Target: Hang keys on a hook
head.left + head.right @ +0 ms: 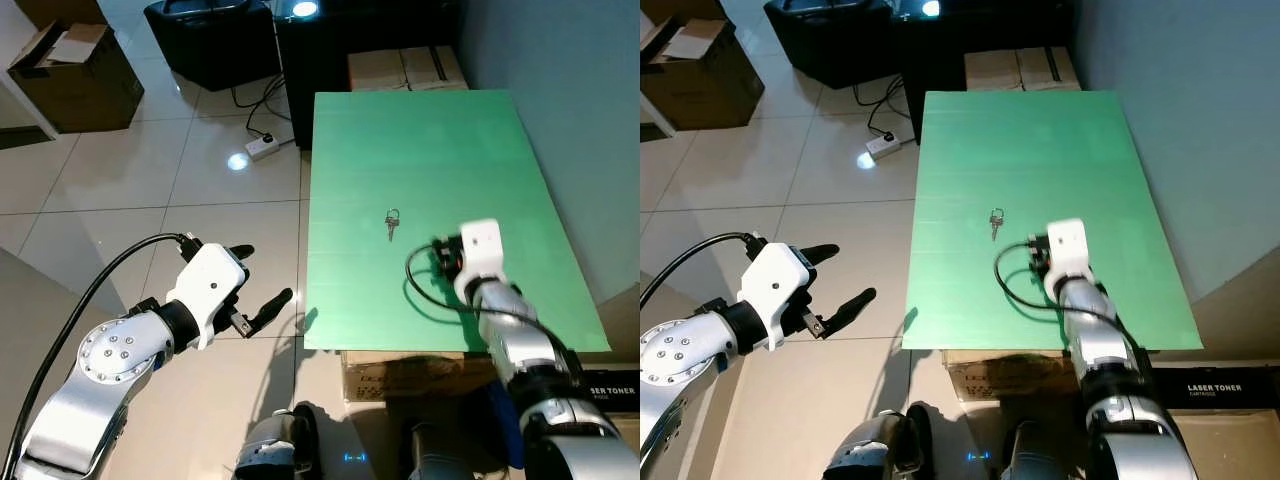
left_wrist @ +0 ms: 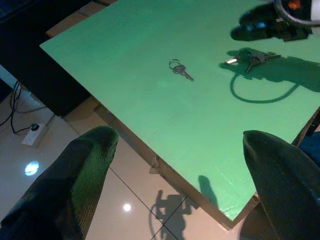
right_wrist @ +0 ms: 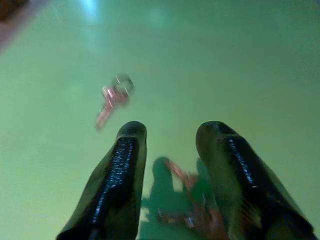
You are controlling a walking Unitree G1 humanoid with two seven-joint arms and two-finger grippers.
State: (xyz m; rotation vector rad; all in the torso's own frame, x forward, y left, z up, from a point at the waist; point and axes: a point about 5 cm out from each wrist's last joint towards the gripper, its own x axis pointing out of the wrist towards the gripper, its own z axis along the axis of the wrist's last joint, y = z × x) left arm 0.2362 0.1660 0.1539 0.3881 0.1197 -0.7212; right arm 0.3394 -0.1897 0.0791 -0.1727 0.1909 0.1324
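A small bunch of keys (image 1: pixel 392 222) on a ring lies near the middle of the green board (image 1: pixel 420 130); the same keys (image 3: pixel 114 97) lie ahead of my right fingers (image 3: pixel 125 165). My right gripper (image 1: pixel 443 256) hovers low over the board, just right of them and nearer to me, and is open. A second small bunch of keys (image 2: pixel 251 58) lies on the board under its tips. My left gripper (image 1: pixel 258 277) is open and holds nothing, out over the tiled floor to the left of the board's near corner.
The board rests on cardboard boxes (image 1: pixel 400 375). Past its far end stand more cardboard boxes (image 1: pixel 405 68) and a black case (image 1: pixel 215 40). A power strip (image 1: pixel 262 148) with cables lies on the floor. A blue-grey wall (image 1: pixel 580 120) runs along the right.
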